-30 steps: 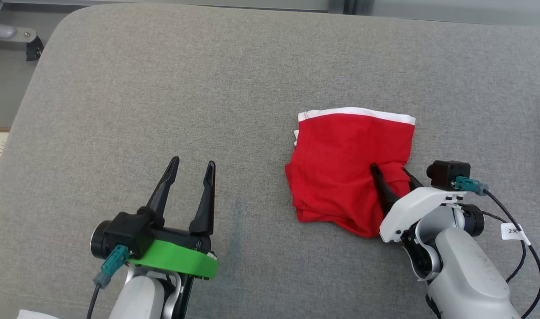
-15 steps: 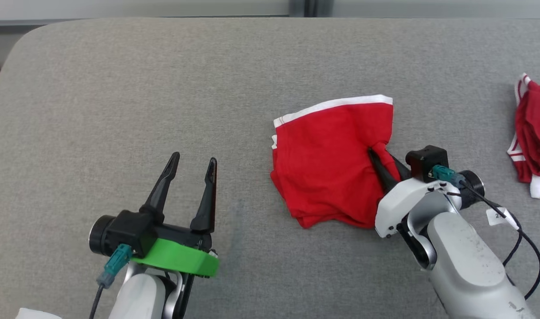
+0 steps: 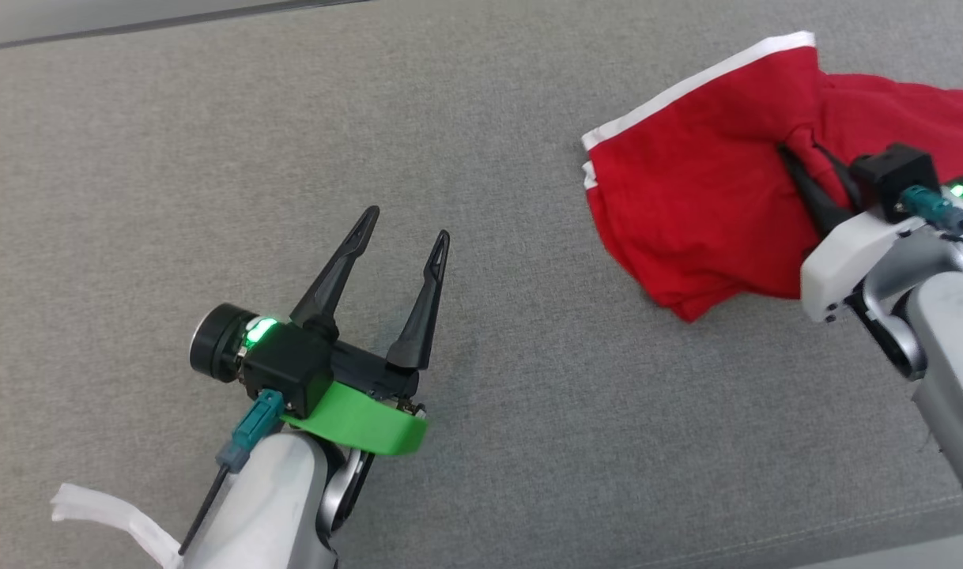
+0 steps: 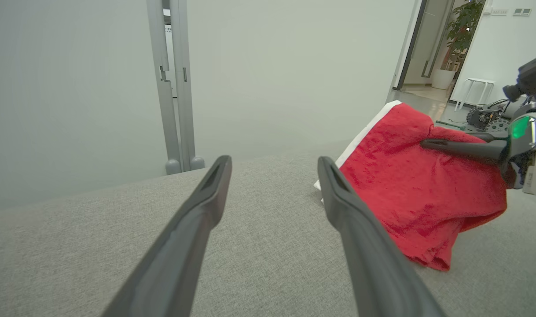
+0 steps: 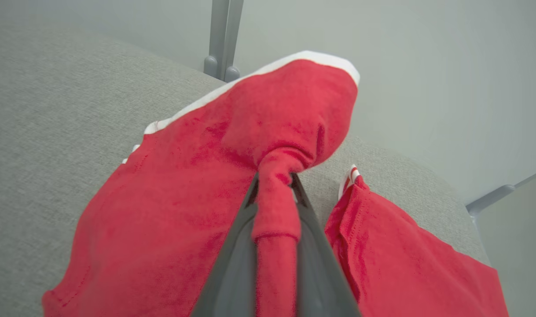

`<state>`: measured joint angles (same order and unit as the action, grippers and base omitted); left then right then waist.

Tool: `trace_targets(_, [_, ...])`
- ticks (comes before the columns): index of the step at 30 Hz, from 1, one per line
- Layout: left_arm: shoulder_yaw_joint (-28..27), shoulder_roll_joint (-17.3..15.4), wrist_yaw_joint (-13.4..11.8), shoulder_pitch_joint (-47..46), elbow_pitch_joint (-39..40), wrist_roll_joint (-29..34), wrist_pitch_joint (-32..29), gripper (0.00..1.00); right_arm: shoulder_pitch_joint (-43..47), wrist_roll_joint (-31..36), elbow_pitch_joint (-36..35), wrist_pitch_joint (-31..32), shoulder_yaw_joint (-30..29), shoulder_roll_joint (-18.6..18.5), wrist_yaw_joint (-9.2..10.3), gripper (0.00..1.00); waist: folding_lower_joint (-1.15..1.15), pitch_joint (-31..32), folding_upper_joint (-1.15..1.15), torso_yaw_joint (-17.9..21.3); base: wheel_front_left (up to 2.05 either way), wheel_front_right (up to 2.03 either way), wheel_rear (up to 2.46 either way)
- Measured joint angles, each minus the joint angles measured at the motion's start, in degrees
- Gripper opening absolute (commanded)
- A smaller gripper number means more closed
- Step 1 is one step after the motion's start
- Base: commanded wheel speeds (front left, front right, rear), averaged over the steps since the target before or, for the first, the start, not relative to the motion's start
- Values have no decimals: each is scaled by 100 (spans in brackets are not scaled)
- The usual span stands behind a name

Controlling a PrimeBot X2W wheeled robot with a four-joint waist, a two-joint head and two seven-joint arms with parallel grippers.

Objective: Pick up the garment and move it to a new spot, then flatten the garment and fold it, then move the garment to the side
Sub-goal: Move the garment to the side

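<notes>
One wide grey woven-fabric cushion (image 3: 450,118) is carrying two garments. The red cotton shorts with a white waistband (image 3: 687,197) are hanging partly raised at its right, and the right gripper (image 3: 798,150) is pinching a fold of them. A second red white-trimmed garment (image 5: 404,251) is lying just beside them. The left gripper (image 3: 407,224) is hovering spread and empty, well apart.

A broad grey fabric surface (image 3: 481,158), plain and finely woven, runs to a far edge by a pale wall. A red garment (image 3: 687,205) with a white band touches it along its lower folds, upper part raised. A second garment (image 5: 404,246), also red, lies just beside it.
</notes>
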<state>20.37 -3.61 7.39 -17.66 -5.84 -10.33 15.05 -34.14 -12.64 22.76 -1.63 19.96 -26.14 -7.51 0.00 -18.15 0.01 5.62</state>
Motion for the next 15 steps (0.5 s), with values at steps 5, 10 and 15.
trace_targets(5, [199,-152,0,-319,34,-4,0,100,-237,-88,86,-13,-153,-552,-1,0,0,-435,0,242,0,0,0])
trace_targets(10, [260,-224,1,-549,53,-29,0,100,-439,57,363,-103,-426,-970,-1,0,0,-861,0,392,0,0,0])
trace_targets(15, [307,-283,1,-743,97,-67,0,100,-666,169,712,-181,-642,-1196,-2,0,0,-1272,0,443,0,0,0])
